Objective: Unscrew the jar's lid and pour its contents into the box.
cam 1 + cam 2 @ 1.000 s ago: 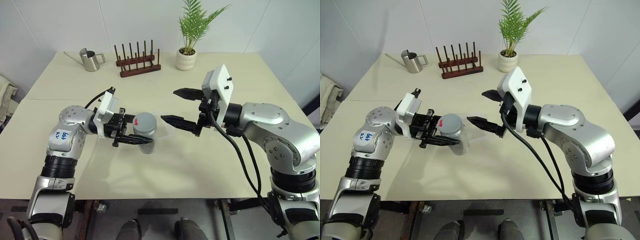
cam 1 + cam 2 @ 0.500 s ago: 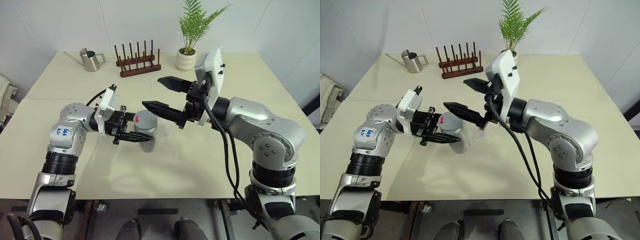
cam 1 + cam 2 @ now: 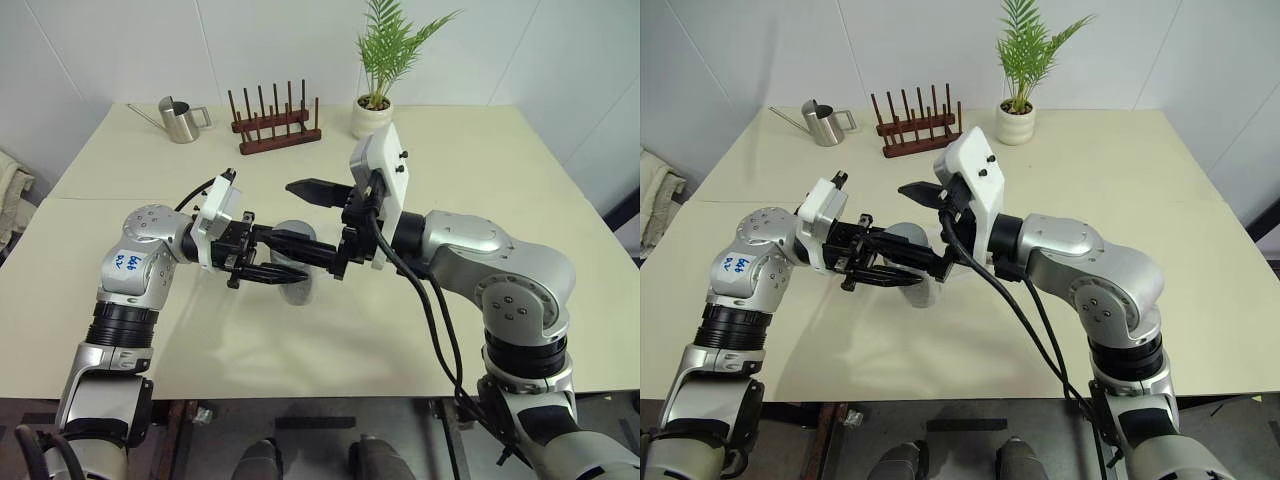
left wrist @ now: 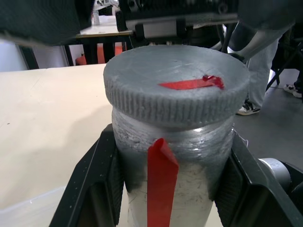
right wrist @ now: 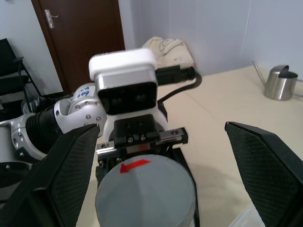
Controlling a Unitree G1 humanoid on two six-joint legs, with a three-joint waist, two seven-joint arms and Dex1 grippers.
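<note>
Your left end effector (image 3: 268, 262) is pinching the jar (image 4: 176, 189) by its clear body just under the lid (image 4: 176, 84), holding it upright above the pale surface (image 3: 400, 330), toward the robot from the wooden rack (image 3: 276, 125). The grey screw cap sits on the jar, its red mark (image 4: 191, 83) facing up, and a red strip of label (image 4: 160, 184) runs down the jar's side between the two black fingers (image 4: 92, 189). Your right end effector (image 3: 300, 215) points across at the jar with its fingers spread wide, one on either side of the lid and clear of it, as the right wrist view shows with the lid (image 5: 146, 191) low between the two pads (image 5: 265, 165). On either side of the rack stand a steel watering can (image 3: 180, 120) and a potted plant (image 3: 375, 100) at the far edge of the surface. A clear plastic corner (image 5: 246, 220), likely the box, shows just beside the jar.
</note>
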